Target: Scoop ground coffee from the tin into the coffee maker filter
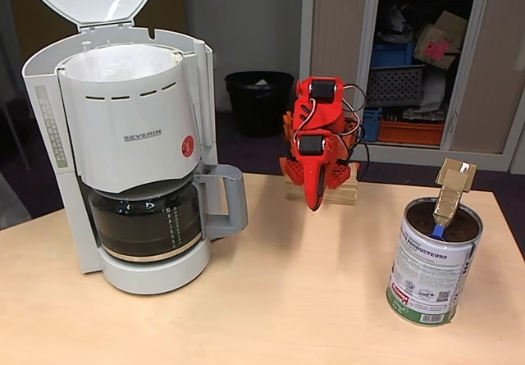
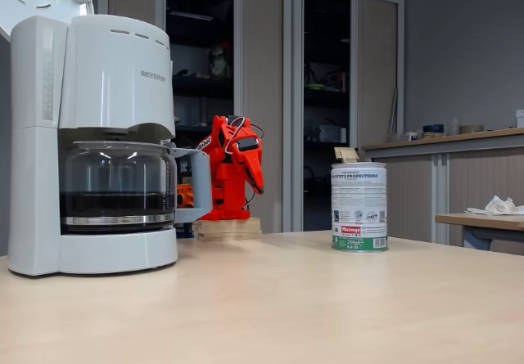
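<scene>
The shiny labelled metal tin (image 1: 434,260) stands open, well apart from the red arm's folded gripper (image 1: 314,203) — jaws shut, empty. A cardboard-handled scoop (image 1: 449,197) leans ready in its ground coffee (image 1: 463,227); the white paper-lined filter basket (image 1: 131,115) waits uncovered.

Open labelled tin (image 1: 432,265) stands upright right of the white filter (image 1: 135,119) seated in its machine.

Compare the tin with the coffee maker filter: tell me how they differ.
The tin is shiny metal with a printed label; the coffee maker filter is plain white plastic.
The tin stands on the table; the filter sits raised in the machine above the carafe.
A scoop handle sticks out of the tin; the filter holds white paper lining.
Both are open-topped.
</scene>
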You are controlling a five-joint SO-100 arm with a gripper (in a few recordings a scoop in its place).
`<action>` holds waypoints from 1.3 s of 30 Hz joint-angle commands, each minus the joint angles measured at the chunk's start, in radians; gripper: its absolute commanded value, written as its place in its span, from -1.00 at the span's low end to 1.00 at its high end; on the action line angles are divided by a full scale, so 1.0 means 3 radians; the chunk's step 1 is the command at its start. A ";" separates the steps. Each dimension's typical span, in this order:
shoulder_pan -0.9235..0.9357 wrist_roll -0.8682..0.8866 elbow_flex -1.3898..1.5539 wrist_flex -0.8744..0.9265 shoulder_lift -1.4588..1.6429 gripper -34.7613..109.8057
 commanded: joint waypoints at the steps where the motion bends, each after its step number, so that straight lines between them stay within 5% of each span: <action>1: 0.0000 -0.0297 0.0082 0.0102 0.0041 -0.52; 19: 0.0373 -0.0532 0.0522 -0.0215 0.0026 -0.52; 39: 0.0435 -0.0762 0.0522 0.0097 0.0031 -0.52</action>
